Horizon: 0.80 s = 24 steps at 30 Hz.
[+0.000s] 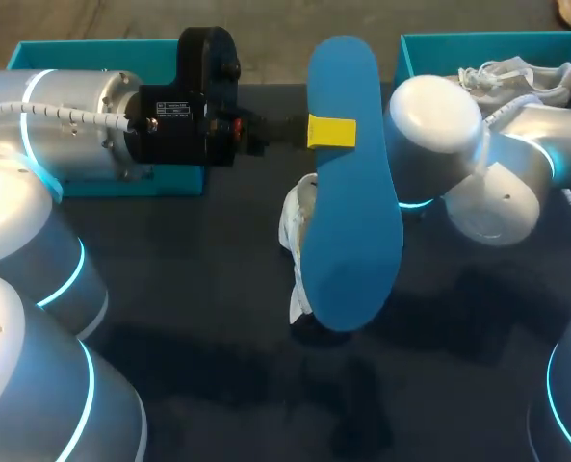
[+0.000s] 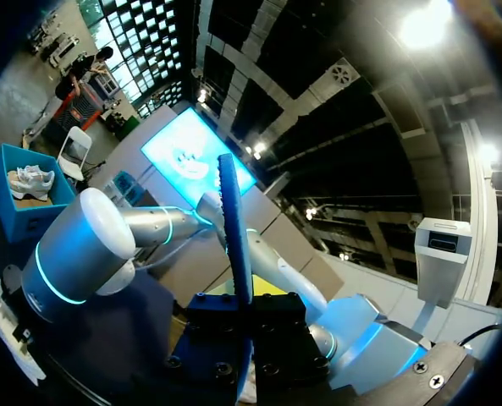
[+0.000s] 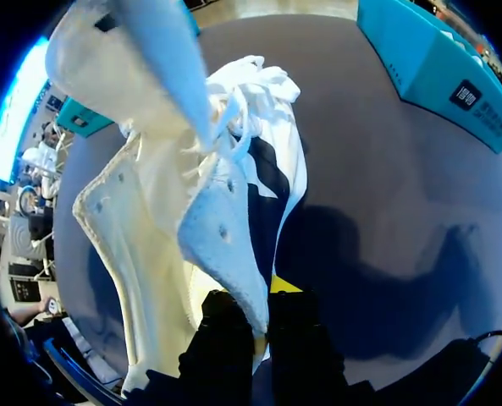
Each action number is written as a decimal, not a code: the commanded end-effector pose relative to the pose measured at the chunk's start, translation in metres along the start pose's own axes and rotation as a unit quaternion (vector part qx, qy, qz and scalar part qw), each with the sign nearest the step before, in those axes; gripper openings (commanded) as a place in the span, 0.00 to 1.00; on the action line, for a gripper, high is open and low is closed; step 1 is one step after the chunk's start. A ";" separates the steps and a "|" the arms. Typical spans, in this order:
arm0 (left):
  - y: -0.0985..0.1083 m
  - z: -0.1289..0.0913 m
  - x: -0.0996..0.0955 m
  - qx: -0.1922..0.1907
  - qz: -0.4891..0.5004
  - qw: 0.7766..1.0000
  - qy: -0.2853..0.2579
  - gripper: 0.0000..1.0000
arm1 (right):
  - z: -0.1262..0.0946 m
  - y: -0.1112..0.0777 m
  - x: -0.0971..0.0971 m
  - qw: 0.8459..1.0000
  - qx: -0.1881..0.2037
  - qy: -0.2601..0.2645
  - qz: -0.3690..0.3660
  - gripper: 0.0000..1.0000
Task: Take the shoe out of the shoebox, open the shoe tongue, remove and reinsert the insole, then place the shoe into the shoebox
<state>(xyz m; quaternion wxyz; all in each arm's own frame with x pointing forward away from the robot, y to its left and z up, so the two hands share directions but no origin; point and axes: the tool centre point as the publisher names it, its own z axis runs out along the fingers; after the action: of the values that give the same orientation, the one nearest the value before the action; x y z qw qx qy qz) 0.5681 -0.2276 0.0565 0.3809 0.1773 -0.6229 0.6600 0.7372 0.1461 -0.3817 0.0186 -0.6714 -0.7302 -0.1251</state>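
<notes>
**Left arm [image 1: 35,289] holds the insole [image 1: 348,192] above the shoe [image 1: 299,231]**

The left gripper [image 1: 331,131], reaching past the left shoebox [image 1: 83,53], is clamped on one long edge of the blue insole. The insole hangs directly over the white shoe at mid-table. Both long axes run near to far, roughly parallel, and the shoe shows beneath the insole's left edge. The right gripper [image 3: 252,326] pinches the shoe's collar. Reinsertion probably calls for tilting the insole down into the opening. Bare table [image 1: 198,327] lies nearer the robot. The right shoebox [image 1: 478,43], containing a second shoe [image 1: 521,82], stands at the far right.
</notes>
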 end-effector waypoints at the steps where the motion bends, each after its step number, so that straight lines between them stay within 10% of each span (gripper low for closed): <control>1: 0.003 0.000 0.000 0.001 0.000 1.000 -0.001 0.00 | 0.007 -0.006 0.003 1.000 -0.001 0.006 0.001 0.00; 14: 0.003 0.000 0.000 0.001 0.000 1.000 -0.001 0.00 | 0.019 -0.010 -0.002 1.000 -0.005 0.010 0.017 0.00; 16: 0.003 0.000 0.000 0.001 0.000 1.000 -0.001 0.00 | 0.019 -0.010 -0.002 1.000 -0.004 0.012 0.018 0.36; 20: 0.003 0.000 0.000 0.001 0.000 1.000 -0.001 0.00 | 0.013 -0.012 -0.003 0.999 -0.006 0.026 0.021 0.48; 22: 0.003 0.000 0.000 0.001 0.000 1.000 -0.001 0.00 | 0.005 -0.013 -0.001 0.999 -0.013 0.045 0.025 1.00; 24: 0.003 0.000 0.000 0.001 0.000 1.000 -0.001 0.00 | -0.004 -0.013 0.002 0.997 -0.018 0.073 0.027 1.00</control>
<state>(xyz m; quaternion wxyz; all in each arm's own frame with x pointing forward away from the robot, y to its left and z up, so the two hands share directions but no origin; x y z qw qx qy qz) 0.5681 -0.2276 0.0565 0.3809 0.1773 -0.6229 0.6600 0.7303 0.1593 -0.3878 0.0477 -0.6846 -0.7094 -0.1604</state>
